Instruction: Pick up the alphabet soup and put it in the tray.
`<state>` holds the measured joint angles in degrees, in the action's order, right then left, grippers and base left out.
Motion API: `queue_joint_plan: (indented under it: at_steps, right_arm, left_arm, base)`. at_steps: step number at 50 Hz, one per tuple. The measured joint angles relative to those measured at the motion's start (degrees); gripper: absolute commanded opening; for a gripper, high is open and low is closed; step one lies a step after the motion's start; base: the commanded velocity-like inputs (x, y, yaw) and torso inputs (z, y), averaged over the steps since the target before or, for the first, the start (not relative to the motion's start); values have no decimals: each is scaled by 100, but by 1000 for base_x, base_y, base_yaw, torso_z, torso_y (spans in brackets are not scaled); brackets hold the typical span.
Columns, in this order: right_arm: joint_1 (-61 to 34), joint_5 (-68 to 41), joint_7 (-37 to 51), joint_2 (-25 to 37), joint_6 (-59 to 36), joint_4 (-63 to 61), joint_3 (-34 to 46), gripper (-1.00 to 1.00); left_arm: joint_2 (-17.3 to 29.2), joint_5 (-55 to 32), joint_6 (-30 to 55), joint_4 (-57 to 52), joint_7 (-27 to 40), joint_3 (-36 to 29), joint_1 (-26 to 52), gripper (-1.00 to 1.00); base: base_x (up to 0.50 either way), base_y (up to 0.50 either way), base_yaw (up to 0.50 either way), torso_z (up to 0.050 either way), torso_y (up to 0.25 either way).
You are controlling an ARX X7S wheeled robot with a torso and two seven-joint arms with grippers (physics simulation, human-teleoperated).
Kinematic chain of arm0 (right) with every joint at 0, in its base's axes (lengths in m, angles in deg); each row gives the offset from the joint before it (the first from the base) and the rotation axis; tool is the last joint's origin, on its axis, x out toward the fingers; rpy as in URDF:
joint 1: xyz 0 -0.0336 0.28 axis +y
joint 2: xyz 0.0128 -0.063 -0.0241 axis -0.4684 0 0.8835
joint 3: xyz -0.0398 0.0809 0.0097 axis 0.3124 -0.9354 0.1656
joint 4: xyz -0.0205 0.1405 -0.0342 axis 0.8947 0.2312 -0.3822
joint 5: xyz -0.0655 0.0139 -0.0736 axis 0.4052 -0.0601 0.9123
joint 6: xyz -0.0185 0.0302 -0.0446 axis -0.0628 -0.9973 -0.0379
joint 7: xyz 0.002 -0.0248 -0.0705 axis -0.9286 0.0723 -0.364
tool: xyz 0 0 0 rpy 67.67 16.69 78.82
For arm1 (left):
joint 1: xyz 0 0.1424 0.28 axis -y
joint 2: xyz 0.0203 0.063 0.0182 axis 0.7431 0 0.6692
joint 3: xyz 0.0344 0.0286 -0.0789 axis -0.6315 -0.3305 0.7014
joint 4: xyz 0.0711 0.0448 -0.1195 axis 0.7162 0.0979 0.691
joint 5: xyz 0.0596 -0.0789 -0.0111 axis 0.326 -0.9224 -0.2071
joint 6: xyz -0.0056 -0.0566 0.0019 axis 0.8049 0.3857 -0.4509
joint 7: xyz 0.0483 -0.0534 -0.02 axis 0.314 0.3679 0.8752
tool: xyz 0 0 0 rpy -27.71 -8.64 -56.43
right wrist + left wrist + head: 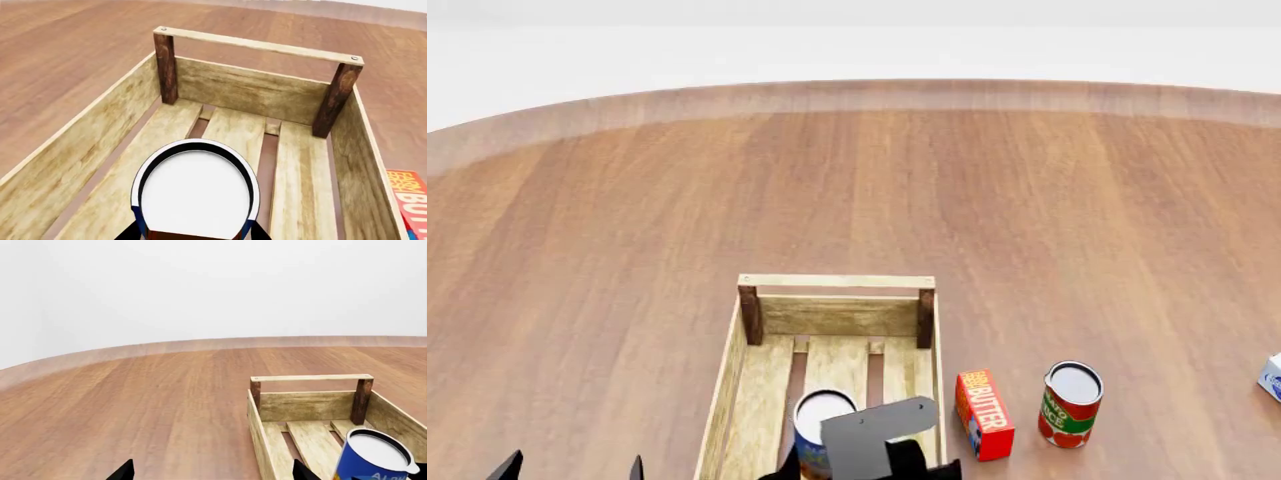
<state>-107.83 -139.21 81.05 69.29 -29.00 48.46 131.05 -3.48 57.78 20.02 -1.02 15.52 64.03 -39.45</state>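
The alphabet soup can [196, 192], blue-labelled with a white top, is held over the slatted floor inside the tray [87, 145]. My right gripper [197, 232] is shut on it, a black finger on each side of the can. In the head view the can [822, 418] sits in the near part of the tray [837, 282], partly hidden by my right arm's grey wrist. In the left wrist view the can [372, 455] shows inside the tray [311, 378]. My left gripper [210, 472] is open and empty over the bare table left of the tray; it also shows in the head view [571, 467].
A red butter box [984, 414] and a red-and-green can [1070, 403] stand just right of the tray. A white-blue object [1272, 377] is at the right edge. The round wooden table [854, 180] stretches far beyond the tray.
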Motion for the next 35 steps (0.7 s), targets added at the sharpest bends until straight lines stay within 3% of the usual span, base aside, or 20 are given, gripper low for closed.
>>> queue_joint_plan:
  at_steps: [20, 21, 35]
  right_arm:
    - [-59, -438, -107, 0, -180, 29, 226, -100]
    - [-60, -446, -112, 0, -185, 30, 232, 100]
    - [-83, -391, -163, 3, -213, 10, 301, 100]
  left_arm:
    - [16, -22, -10, 14, 27, -36, 21, 100]
    - [17, -23, -10, 14, 29, -38, 21, 100]
    - [38, -48, -10, 7, 45, -56, 26, 100]
  base:
    - [-2, -1, -2, 0, 0]
    - [0, 0, 0, 0, 0]
    - [0, 0, 0, -1, 0]
